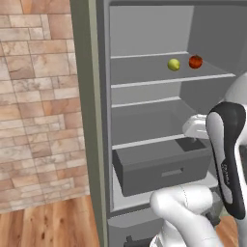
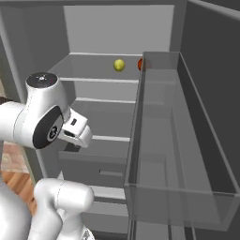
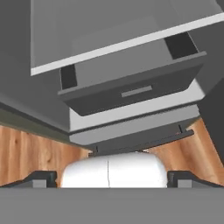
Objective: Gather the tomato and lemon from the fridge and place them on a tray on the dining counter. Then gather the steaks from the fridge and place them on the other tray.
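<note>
The fridge [image 1: 144,29] stands open. On its upper shelf the yellow-green lemon [image 1: 173,64] [image 2: 119,65] lies just left of the red-orange tomato [image 1: 195,61], and they do not touch. In the right base view the tomato [image 2: 140,64] is half hidden by the door bin. My gripper [image 3: 111,178] is open with nothing between its fingertips [image 3: 41,177]. The hand [image 1: 195,126] [image 2: 77,133] hangs well below the fruit shelf, at the fridge's front, and looks down at the drawer [image 3: 131,87]. The steaks, trays and dining counter are out of view.
The open fridge door with its clear bin [image 2: 178,140] juts out on the right, close to the arm. A grey drawer [image 1: 159,166] sticks out slightly under the lower shelves. A brick wall [image 1: 34,96] and a wooden floor [image 1: 48,222] lie to the left.
</note>
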